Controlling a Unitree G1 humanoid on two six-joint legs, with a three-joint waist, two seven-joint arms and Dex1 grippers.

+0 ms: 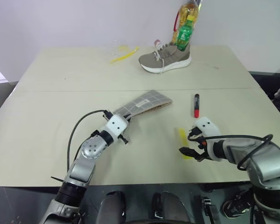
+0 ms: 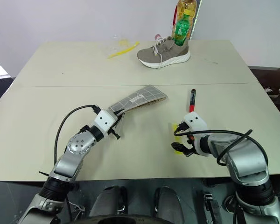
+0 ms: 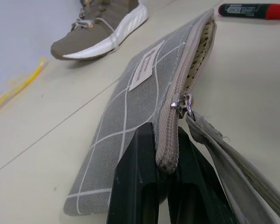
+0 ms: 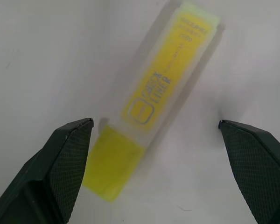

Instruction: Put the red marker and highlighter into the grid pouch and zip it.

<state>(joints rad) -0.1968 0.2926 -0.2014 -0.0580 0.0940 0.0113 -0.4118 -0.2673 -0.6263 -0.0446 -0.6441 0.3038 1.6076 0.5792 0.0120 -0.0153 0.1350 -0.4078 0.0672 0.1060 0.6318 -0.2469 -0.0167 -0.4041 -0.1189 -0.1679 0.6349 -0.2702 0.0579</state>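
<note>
Low over the beige table (image 1: pixel 46 140), the right gripper (image 4: pixel 156 140) is angling down, fingers spread astride the chunky yellow highlighter (image 4: pixel 151 100); the left gripper (image 3: pixel 165 186) is reaching level, pinching the grey grid-lined fabric pouch (image 3: pixel 130 116) by its zipper end.

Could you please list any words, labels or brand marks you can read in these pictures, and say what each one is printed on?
highlighter: a boxed mark with two lines of pale lettering beside it, "CHECK LINER", and smaller print nearer one end, too blurred to read.
grid pouch: a small white centre label with print, too small to read.
red marker: light lettering on its black half, too small to read.
Green bottle standing in the shoe: label illegible.
</note>
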